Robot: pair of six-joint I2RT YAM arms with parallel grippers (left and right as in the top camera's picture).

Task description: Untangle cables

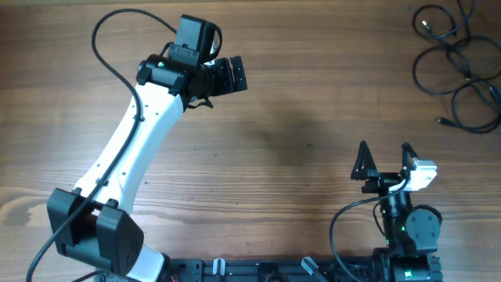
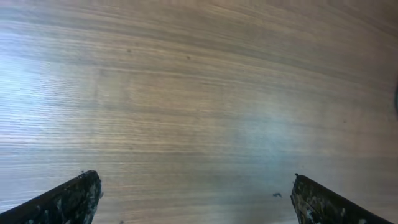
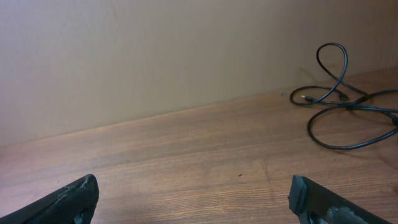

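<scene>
The right gripper [image 1: 384, 149] is released, its two black fingers [image 3: 68, 202] spread wide with only bare wood between them. It hovers well above the wood near the table's [image 1: 297, 133] front edge on the right, just ahead of its own base, and touches nothing. In the right wrist view the gripper [image 3: 194, 181] faces across the table toward a plain pale wall [image 3: 186, 56].

The left gripper [image 1: 235, 74] is released too. In its wrist view the fingers [image 2: 65, 202] stand far apart at the lower corners, and the gripper [image 2: 195, 179] looks down on bare wood grain. The white left arm [image 1: 133, 149] reaches from its base at the front left out to the far middle of the table, well apart from the right gripper.

The cables [image 1: 458, 70] lie in the far right corner, well away from both grippers. They are thin black cords in several loose, overlapping loops, partly cut off by the edge of the overhead view. One small plug end [image 1: 441, 121] pokes out on the near side of the pile. From the right wrist the cables [image 3: 339, 106] show ahead and to the right, one loop standing up off the wood and another lying flat.
</scene>
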